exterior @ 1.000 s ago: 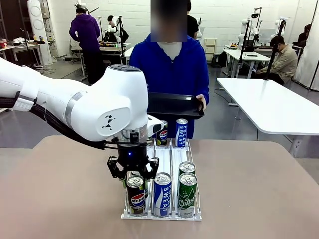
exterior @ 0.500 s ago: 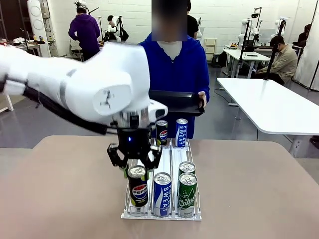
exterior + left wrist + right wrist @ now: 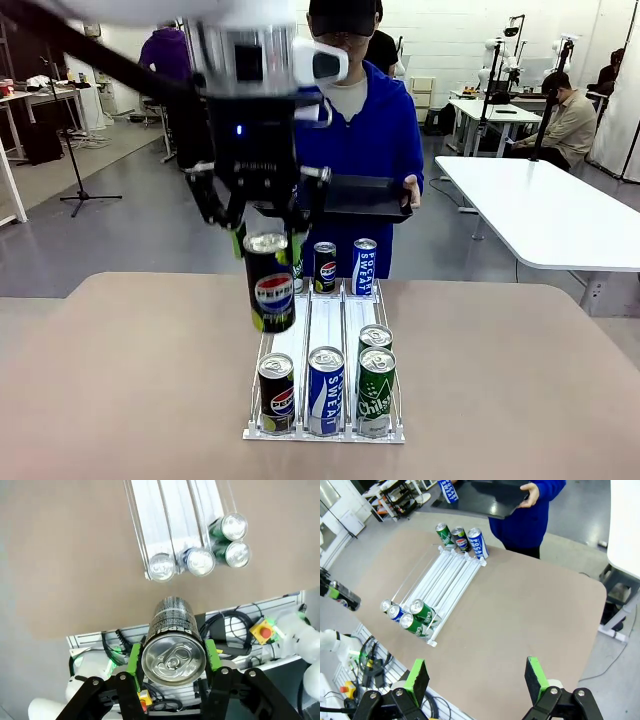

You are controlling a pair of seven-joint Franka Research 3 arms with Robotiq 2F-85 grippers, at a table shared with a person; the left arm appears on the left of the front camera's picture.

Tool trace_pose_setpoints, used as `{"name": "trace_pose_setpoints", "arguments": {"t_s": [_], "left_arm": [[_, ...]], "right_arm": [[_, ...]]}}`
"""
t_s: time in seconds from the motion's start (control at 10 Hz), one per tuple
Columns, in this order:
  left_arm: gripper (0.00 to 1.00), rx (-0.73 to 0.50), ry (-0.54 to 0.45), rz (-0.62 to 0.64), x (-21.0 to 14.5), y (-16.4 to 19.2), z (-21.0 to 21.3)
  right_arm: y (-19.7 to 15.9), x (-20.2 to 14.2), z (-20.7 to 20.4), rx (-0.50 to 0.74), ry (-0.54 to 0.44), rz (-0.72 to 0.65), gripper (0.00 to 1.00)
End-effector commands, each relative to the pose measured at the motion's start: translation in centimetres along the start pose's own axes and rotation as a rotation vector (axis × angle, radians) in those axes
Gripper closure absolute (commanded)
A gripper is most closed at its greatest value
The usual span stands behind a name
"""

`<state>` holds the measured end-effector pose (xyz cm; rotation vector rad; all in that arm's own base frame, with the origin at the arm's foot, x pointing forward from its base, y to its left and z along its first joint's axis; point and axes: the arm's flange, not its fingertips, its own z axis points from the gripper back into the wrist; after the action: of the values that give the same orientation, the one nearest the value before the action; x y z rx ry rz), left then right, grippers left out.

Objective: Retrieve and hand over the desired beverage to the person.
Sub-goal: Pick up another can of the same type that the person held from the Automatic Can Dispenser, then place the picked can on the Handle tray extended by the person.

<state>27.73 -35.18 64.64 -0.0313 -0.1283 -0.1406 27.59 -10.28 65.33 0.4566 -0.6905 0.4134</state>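
My left gripper (image 3: 270,250) is shut on a black Pepsi can (image 3: 272,288) and holds it upright, high above the white can rack (image 3: 325,325). In the left wrist view the Pepsi can (image 3: 172,647) sits between the green pads (image 3: 134,660), far above the rack (image 3: 165,515). The person (image 3: 365,130), in a blue hoodie, stands across the table holding a black tray (image 3: 365,197). My right gripper (image 3: 476,680) is open and holds nothing, high over the table near its front edge.
At the rack's front stand a Pepsi can (image 3: 276,392), a blue Pocari Sweat can (image 3: 325,390) and two green cans (image 3: 375,385). At the rack's far end stand another Pepsi can (image 3: 325,267) and a Pocari can (image 3: 364,266). A white table (image 3: 540,210) is at the right.
My left gripper has risen steeply with the Pepsi can, lifting it out of the rack's left lane. Another Pepsi can now stands at that lane's front.
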Motion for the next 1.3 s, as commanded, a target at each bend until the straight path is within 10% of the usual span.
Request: {"name": "trace_pose_setpoints", "arguments": {"t_s": [0.0, 1.2], "left_arm": [[1.0, 0.015, -0.047, 0.033, 2.5, -1.3, 1.9], [1.0, 0.018, -0.043, 0.043, 6.5, -2.0, 1.6]], "right_arm": [[-0.1, 0.0, -0.1, 0.018, -0.006, 0.006, 0.0], [-0.1, 0.0, -0.1, 0.018, -0.006, 0.006, 0.0]]}}
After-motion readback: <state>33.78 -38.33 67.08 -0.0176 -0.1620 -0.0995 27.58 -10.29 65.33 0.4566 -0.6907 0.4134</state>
